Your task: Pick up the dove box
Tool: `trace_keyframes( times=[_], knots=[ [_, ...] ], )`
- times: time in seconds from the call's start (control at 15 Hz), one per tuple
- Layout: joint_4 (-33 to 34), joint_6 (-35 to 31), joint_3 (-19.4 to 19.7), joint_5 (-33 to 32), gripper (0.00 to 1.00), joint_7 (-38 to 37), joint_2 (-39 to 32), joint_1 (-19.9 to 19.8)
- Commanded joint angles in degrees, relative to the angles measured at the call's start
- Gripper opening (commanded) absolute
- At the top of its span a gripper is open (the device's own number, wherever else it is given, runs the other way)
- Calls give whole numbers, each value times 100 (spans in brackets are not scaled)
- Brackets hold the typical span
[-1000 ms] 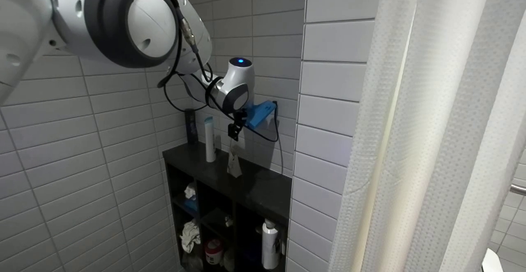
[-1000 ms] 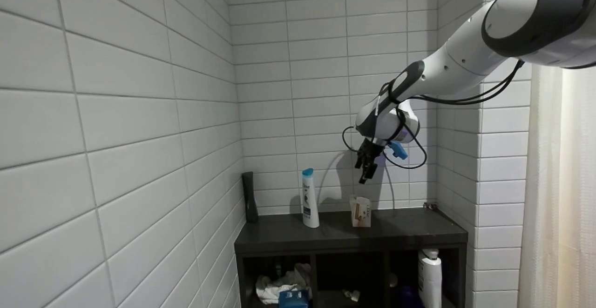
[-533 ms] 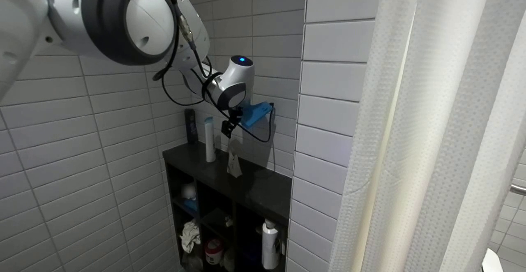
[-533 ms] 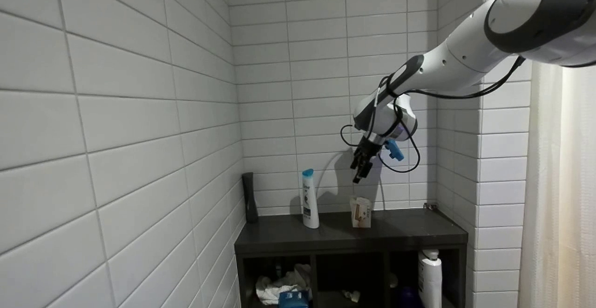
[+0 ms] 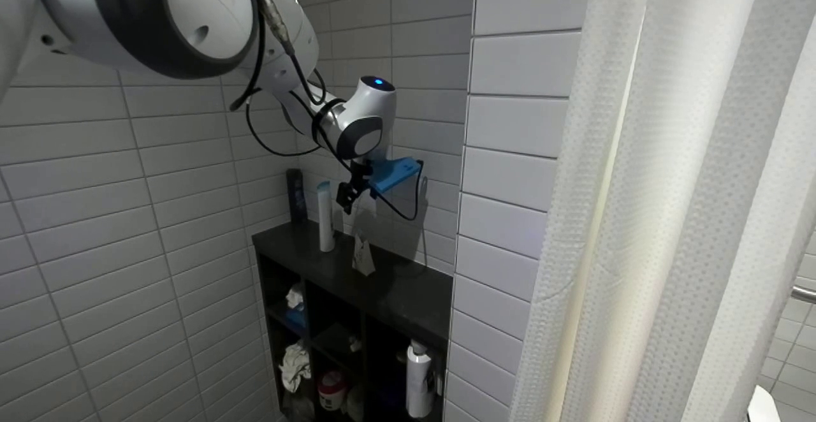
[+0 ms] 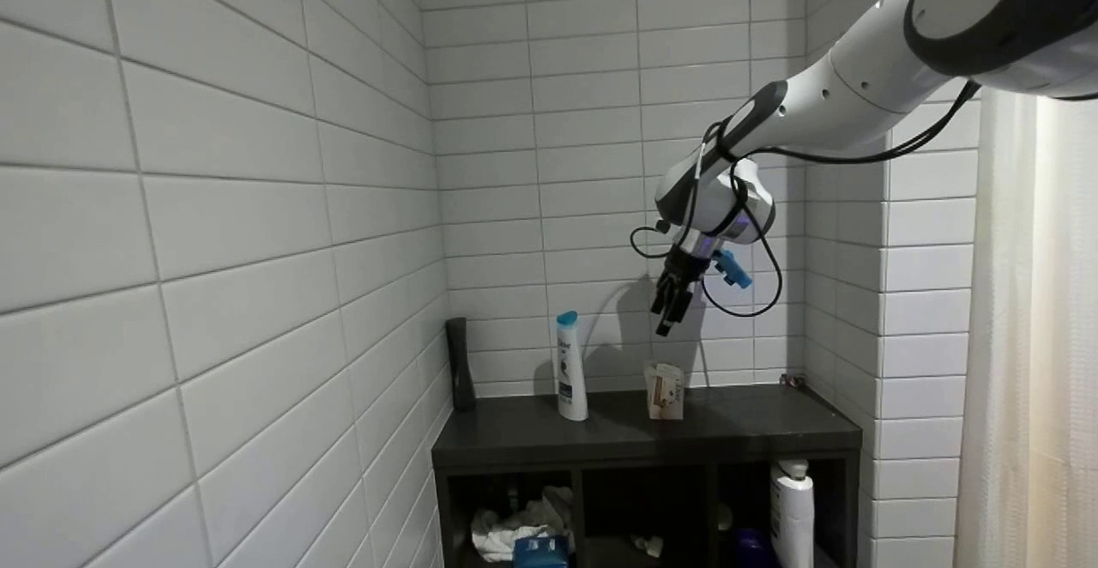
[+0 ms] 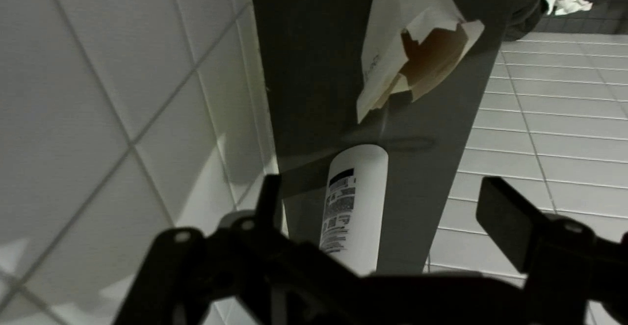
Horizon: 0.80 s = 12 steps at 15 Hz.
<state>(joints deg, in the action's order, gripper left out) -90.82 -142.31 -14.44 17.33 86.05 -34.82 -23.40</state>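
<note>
The box (image 6: 666,392) stands upright on top of the dark shelf (image 6: 755,409), between the tiled wall (image 6: 592,208) and the shelf's front edge, apart from the white bottle (image 6: 570,371) beside it. Its torn mouth faces up, and nothing has hold of it. The step in hand looks like the approach, with the grasp not yet made. The gripper (image 6: 660,317) hangs above the box, clear of it, with a wide gap between its fingers (image 7: 508,222) and nothing held there. In the wrist view the bottle shows between the fingers while the box sits further up, so the gripper probably needs to shift away from the bottle and over the box before going down. One finger is on the wall side and one on the room side, which should put them behind and in front of the box. The torn flaps look a poor hold: better to pass them, take the firmer body and close gently, since it may crumple, or tip if one finger meets it early. In an exterior view the arm (image 6: 845,106) reaches down from the upper right, leaving the gripper tilted, fingers pointing down and slightly toward the bottle's side; straightening that lean before the descent would likely help
</note>
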Motion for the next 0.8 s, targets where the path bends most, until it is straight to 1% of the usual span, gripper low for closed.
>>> trace_keyframes(
  times=[0.0,0.47,0.73],
  knots=[
    [15,606,172,240,100,-65,156,130],
    [280,1484,443,438,100,-248,36,302],
    [392,1811,570,450,100,-372,-23,365]
  ],
)
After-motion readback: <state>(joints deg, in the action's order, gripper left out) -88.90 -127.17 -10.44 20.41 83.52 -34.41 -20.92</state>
